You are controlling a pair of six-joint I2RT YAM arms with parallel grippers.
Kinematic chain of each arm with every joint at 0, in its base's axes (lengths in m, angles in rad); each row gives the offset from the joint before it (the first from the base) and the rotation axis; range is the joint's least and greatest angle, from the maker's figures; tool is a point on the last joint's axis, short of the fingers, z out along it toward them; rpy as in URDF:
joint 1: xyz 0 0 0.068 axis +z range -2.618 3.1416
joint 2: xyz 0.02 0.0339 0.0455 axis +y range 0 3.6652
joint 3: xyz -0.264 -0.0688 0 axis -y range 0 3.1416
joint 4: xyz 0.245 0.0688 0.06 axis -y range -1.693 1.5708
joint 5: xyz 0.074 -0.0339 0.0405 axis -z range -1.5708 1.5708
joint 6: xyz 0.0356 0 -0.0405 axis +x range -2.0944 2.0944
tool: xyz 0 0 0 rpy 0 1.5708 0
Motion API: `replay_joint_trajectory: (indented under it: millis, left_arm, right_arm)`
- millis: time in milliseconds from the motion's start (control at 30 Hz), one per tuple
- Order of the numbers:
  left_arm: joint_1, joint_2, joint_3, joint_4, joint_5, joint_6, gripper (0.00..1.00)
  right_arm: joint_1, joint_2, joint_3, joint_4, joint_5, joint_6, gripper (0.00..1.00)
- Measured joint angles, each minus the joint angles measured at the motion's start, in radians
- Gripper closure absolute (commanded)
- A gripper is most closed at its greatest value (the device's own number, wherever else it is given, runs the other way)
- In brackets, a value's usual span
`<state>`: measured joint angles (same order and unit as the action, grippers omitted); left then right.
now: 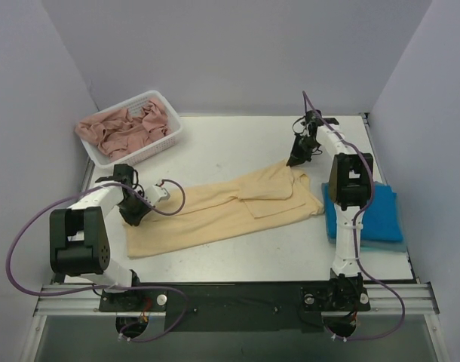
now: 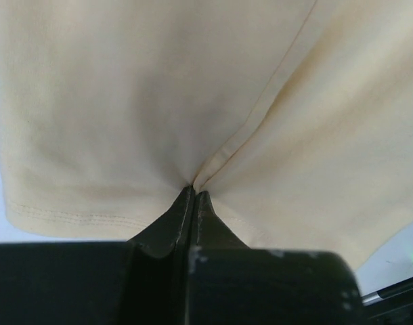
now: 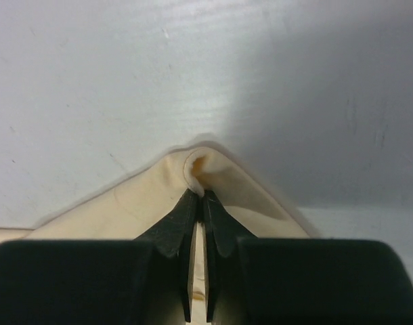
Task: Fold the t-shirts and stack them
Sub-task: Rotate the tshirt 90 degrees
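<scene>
The pale yellow-peach t-shirt (image 1: 222,207) lies stretched across the table from lower left to upper right. My left gripper (image 1: 134,213) is shut on its left hem edge; in the left wrist view the cloth (image 2: 159,101) puckers into the closed tips (image 2: 194,193). My right gripper (image 1: 297,160) is shut on the shirt's far right corner; in the right wrist view a fold of cloth (image 3: 213,172) is pinched at the tips (image 3: 200,196). The bright blue t-shirt (image 1: 381,215) lies folded at the right edge, partly behind the right arm.
A white basket (image 1: 167,134) at the back left holds crumpled pink-brown cloths (image 1: 124,130). Grey walls close in the table on three sides. A purple cable (image 1: 34,219) loops by the left arm.
</scene>
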<state>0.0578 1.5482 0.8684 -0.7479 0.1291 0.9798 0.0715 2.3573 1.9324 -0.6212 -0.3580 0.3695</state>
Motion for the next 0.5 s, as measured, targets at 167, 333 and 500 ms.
replay_joint_trajectory:
  millis: [167,333,500]
  left_arm:
    - [0.000,-0.017,-0.006,-0.060,0.017,0.024,1.00]
    - [-0.003,-0.047,-0.031,-0.137,0.044,0.062,1.00]
    - [-0.040,-0.077,-0.040,-0.183,0.064,0.072,0.92]
  right_arm:
    - [-0.010,0.078,0.134,0.034,-0.022,0.063,1.00]
    - [-0.019,0.142,0.227,0.126,-0.070,0.127,1.00]
    - [-0.018,0.177,0.246,0.180,-0.111,0.157,0.79]
